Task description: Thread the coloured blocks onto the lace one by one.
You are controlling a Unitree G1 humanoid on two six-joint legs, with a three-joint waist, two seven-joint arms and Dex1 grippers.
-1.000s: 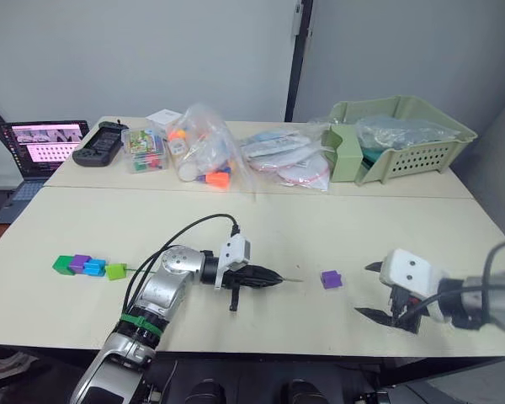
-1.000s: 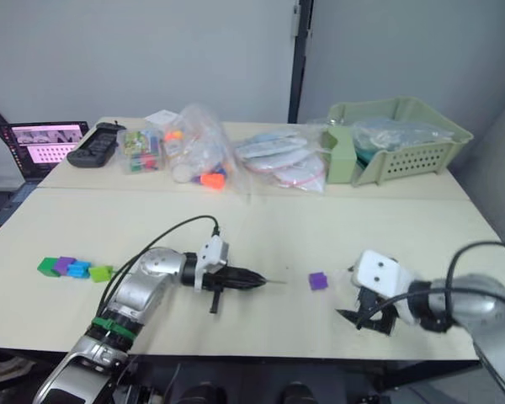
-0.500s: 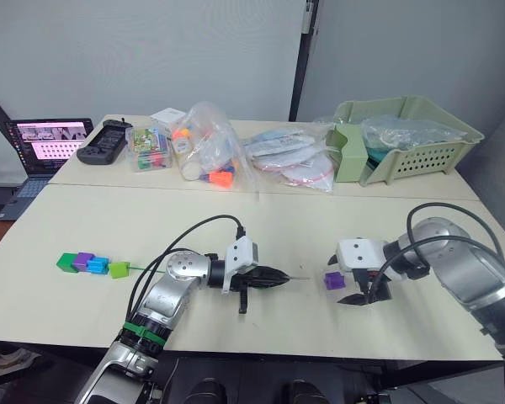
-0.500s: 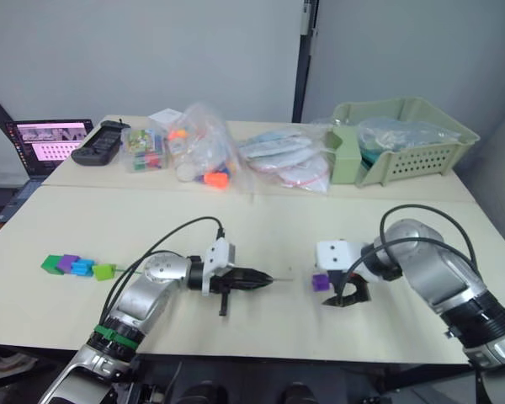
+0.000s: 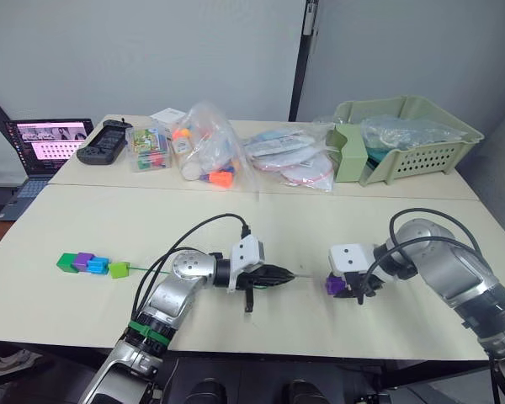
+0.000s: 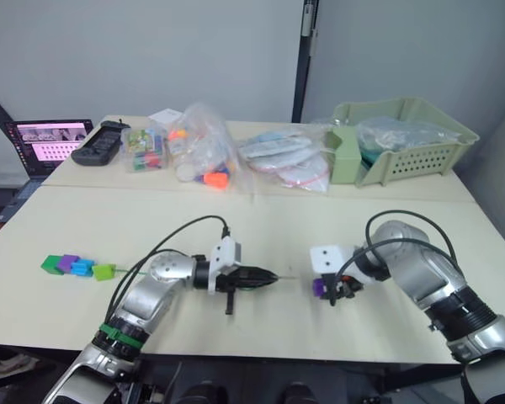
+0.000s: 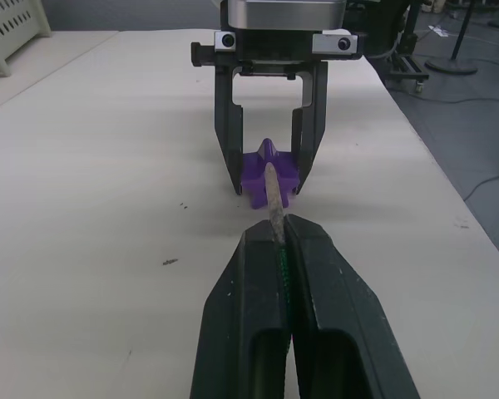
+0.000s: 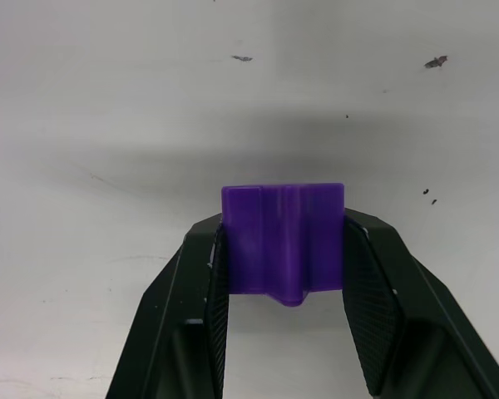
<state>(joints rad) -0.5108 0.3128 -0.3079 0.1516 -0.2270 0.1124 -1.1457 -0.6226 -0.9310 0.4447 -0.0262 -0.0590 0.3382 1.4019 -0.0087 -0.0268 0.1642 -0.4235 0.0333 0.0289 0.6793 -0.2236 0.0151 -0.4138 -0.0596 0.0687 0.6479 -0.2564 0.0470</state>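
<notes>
At table centre, left gripper [image 5: 284,275] pinches the lace [image 7: 272,193] tip, right gripper [image 8: 283,249] clamps the last purple block [image 8: 283,238] just right of it, four blocks [image 5: 91,264] already strung far left, one left.

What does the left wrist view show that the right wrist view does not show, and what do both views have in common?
Left wrist view: the left gripper shut on the lace, its pale tip aimed at the block, and the right gripper seen from the front.

Right wrist view: the right gripper's fingers touching both sides of the block, seen from close behind.

Both: the purple block between those fingers, on the table.
</notes>
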